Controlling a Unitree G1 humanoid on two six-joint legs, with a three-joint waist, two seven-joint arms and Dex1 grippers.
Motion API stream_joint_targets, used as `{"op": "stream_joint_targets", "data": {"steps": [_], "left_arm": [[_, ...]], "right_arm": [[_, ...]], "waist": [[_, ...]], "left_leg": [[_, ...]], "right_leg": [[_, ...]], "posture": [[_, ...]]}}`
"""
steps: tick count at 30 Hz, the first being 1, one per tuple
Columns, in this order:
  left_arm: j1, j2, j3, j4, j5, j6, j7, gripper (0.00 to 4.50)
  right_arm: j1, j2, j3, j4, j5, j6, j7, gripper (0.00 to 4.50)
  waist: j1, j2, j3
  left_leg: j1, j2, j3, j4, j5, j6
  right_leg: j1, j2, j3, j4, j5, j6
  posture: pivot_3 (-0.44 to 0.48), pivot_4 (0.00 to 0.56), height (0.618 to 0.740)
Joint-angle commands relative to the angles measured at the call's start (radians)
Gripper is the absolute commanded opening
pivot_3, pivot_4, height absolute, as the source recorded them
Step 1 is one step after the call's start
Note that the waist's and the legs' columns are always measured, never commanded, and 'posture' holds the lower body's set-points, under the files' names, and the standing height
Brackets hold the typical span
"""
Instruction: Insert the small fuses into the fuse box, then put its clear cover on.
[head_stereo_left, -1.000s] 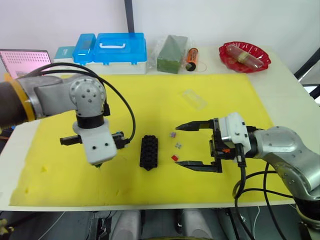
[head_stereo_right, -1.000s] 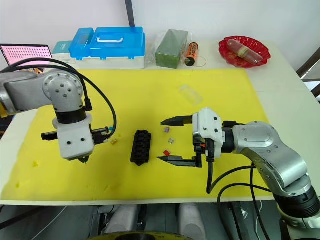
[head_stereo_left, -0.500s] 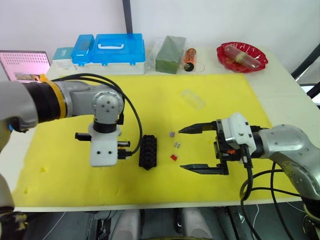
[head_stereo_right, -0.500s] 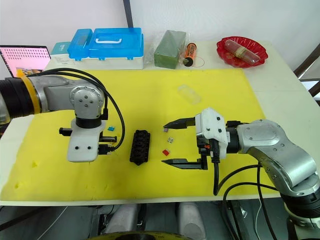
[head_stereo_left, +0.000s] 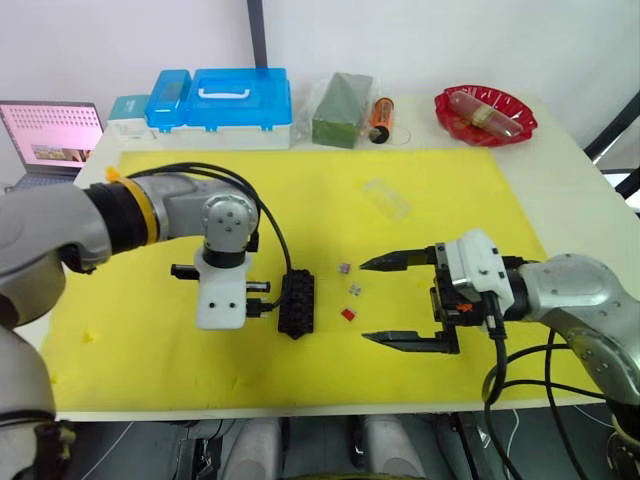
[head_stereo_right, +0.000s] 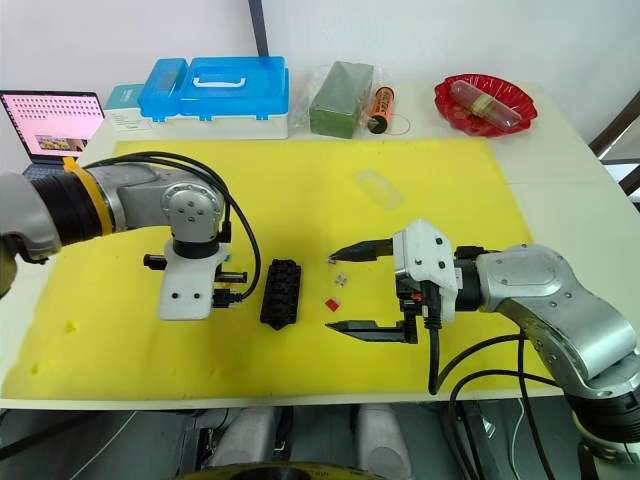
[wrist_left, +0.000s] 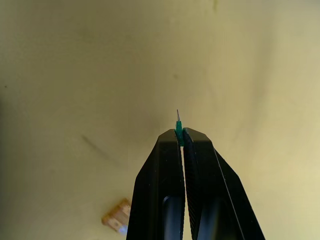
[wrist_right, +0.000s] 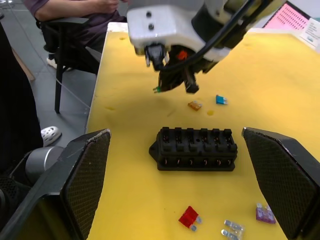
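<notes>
The black fuse box (head_stereo_left: 297, 304) lies in the middle of the yellow mat (head_stereo_left: 300, 180). My left gripper (wrist_left: 181, 137) hovers just left of it, shut on a green fuse (wrist_left: 178, 131) whose blade pokes out past the fingertips. An orange fuse (wrist_right: 195, 105) and a blue fuse (wrist_right: 221, 99) lie on the mat on that side of the box. My right gripper (head_stereo_left: 365, 300) stands open to the right of the box, its fingertips just short of the purple (head_stereo_left: 344, 268), grey (head_stereo_left: 354, 290) and red (head_stereo_left: 348, 314) fuses. The clear cover (head_stereo_left: 388, 198) lies farther back.
Along the table's back edge stand a blue-lidded case (head_stereo_left: 222, 105), a wrapped green block (head_stereo_left: 343, 95), an orange cylinder (head_stereo_left: 382, 117) and a red bowl (head_stereo_left: 485, 112). A laptop (head_stereo_left: 50, 130) sits at the far left. A person sits on a chair (wrist_right: 75, 30) beyond the table's left side.
My left arm has moved slightly right and down, just beside the fuse box. The right gripper has stayed open in about the same place.
</notes>
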Motion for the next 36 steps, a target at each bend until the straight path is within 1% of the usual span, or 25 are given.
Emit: {"op": "stream_joint_targets", "data": {"steps": [1,6,7,10,20,27,28,30,33,36], "left_arm": [[-0.004,0.006,0.049,0.004,0.023,-0.008,-0.004,0.04],[0.01,-0.003,0.066,0.021,0.042,-0.013,-0.004,0.04],[0.013,-0.006,0.073,0.022,0.041,-0.009,-0.004,0.27],[0.026,-0.023,0.11,0.037,0.048,-0.016,-0.004,1.01],[0.036,-0.054,0.179,0.097,0.071,-0.033,-0.004,4.46],[0.049,-0.106,0.318,0.196,0.054,-0.006,-0.004,4.46],[0.052,-0.097,0.331,0.207,0.025,0.032,-0.004,4.46],[0.045,-0.045,0.323,0.191,-0.051,0.11,-0.004,4.46],[0.033,0.065,0.304,0.125,-0.168,0.221,-0.004,4.46],[0.043,0.167,0.312,0.081,-0.225,0.296,-0.004,4.46]], "right_arm": [[0.007,-0.012,-0.03,-0.044,0.015,-0.001,-0.006,4.5],[0.011,-0.014,-0.033,-0.043,0.011,-0.002,-0.002,4.5],[0.012,-0.015,-0.034,-0.042,0.01,-0.003,-0.001,4.5],[0.013,-0.016,-0.031,-0.039,0.007,-0.006,0.004,4.5],[-0.006,-0.011,-0.015,-0.015,-0.012,-0.017,0.024,4.5],[-0.036,-0.003,0.007,0.012,-0.027,-0.025,0.044,4.5],[-0.04,-0.003,0.009,0.017,-0.028,-0.027,0.047,4.5],[-0.04,-0.004,0.009,0.023,-0.032,-0.031,0.052,4.5],[-0.04,-0.005,0.005,0.026,-0.034,-0.032,0.056,4.5],[-0.045,-0.002,0.005,0.032,-0.038,-0.035,0.059,4.5]], "waist": [[0.0,0.0,0.0],[0.0,0.0,0.0],[0.0,0.0,0.0],[0.001,0.0,0.0],[0.0,0.0,0.0],[0.002,0.0,0.0],[0.0,0.0,0.0],[-0.004,0.0,0.0],[-0.013,0.0,0.0],[-0.008,0.0,0.0]], "left_leg": [[0.0,0.0,0.0,0.0,0.0,0.0],[0.0,0.0,0.0,0.0,0.0,0.0],[0.0,0.0,0.0,0.0,0.0,0.0],[0.0,0.0,0.0,0.0,0.0,0.0],[0.0,0.0,0.0,0.001,0.0,0.0],[0.0,0.0,0.0,0.001,0.0,0.0],[0.0,0.0,0.0,0.001,0.0,0.0],[0.0,0.0,0.0,0.001,0.0,0.0],[0.0,0.0,-0.001,0.0,-0.001,0.001],[0.0,0.001,-0.002,0.0,-0.001,0.001]], "right_leg": [[0.0,0.0,0.0,0.0,0.0,0.0],[0.0,0.0,0.0,0.0,0.0,0.0],[0.0,0.0,0.0,0.0,0.0,0.0],[0.0,0.0,0.0,0.0,0.0,0.0],[0.0,0.0,0.0,0.001,0.0,0.0],[0.0,0.0,0.0,0.001,0.0,0.0],[0.0,0.0,0.0,0.001,0.0,0.0],[0.0,0.0,0.0,0.001,0.0,0.0],[-0.002,0.001,0.001,0.002,0.0,0.0],[-0.002,0.001,0.001,0.003,0.0,0.0]], "posture": [[0.0,0.15,0.74],[0.0,0.15,0.74],[0.0,0.15,0.74],[0.0,0.15,0.74],[0.0,0.15,0.74],[0.0,0.15,0.74],[0.0,0.15,0.74],[0.0,0.15,0.74],[0.0,0.15,0.74],[0.0,0.15,0.74]]}}
